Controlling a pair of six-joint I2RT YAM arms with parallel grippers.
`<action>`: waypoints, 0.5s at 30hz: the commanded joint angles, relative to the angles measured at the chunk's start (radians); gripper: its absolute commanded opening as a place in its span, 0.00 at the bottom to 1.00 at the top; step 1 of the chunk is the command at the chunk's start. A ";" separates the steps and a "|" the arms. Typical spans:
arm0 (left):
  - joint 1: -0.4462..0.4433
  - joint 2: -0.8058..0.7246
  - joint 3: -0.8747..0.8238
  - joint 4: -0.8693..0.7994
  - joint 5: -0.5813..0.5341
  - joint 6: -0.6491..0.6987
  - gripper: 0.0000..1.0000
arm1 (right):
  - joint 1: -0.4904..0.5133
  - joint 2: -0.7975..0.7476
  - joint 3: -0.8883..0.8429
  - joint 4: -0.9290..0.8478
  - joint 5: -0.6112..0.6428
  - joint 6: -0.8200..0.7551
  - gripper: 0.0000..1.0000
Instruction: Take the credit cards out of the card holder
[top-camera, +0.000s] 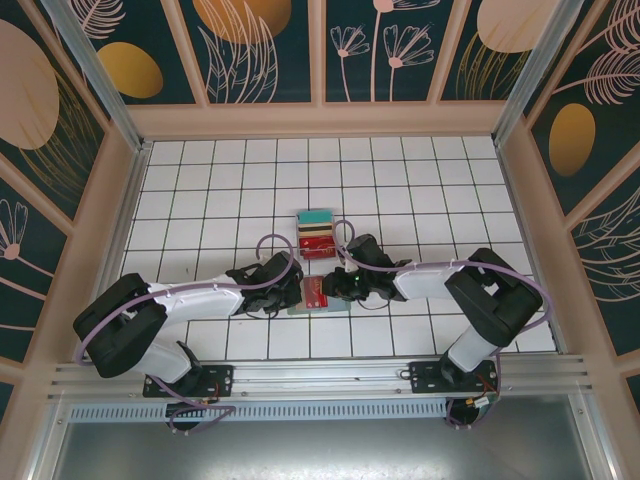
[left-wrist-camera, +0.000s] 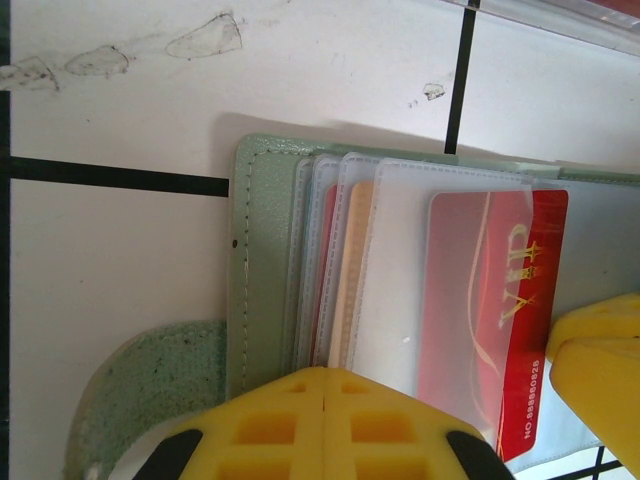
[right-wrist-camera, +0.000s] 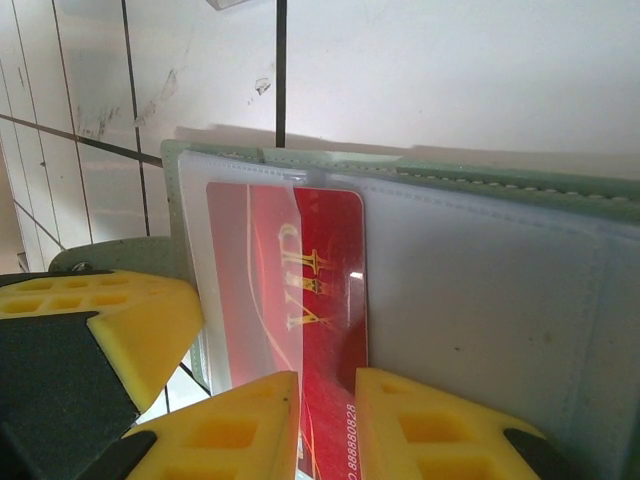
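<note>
Credit cards (left-wrist-camera: 480, 300) are what I'm after, so I start at my right gripper (right-wrist-camera: 327, 385): its yellow jaws stand a little apart, tips down over the exposed end of the red card (right-wrist-camera: 330, 290), which shows in the gap between them (whether they actually pinch it I cannot tell). That card sits in the front clear pocket (right-wrist-camera: 250, 200) of the open card holder (left-wrist-camera: 265, 250), one long strip of it bare beyond the pocket's edge. My left gripper (left-wrist-camera: 322, 385) is closed, and appears to pinch the holder's near edge, beside the stitched spine, as a hold-down. Behind the red card a tan card (left-wrist-camera: 355, 290) waits in a deeper pocket. To do this step well, I judge, I should draw the red card straight along the pocket's length, flat and slow, with the left pinning the holder so it cannot slide on the tiled table (left-wrist-camera: 120, 280). A tray (top-camera: 316, 233) of stacked cards lies beyond the holder's far side, apart from it.
</note>
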 joint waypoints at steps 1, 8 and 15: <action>0.005 0.055 -0.039 -0.066 -0.013 -0.009 0.00 | 0.001 -0.011 0.005 -0.030 0.031 -0.005 0.23; 0.005 0.060 -0.037 -0.064 -0.012 -0.006 0.00 | -0.010 -0.038 -0.008 -0.049 0.063 -0.007 0.24; 0.004 0.058 -0.037 -0.067 -0.012 -0.004 0.00 | -0.009 -0.016 -0.011 -0.038 0.051 -0.005 0.23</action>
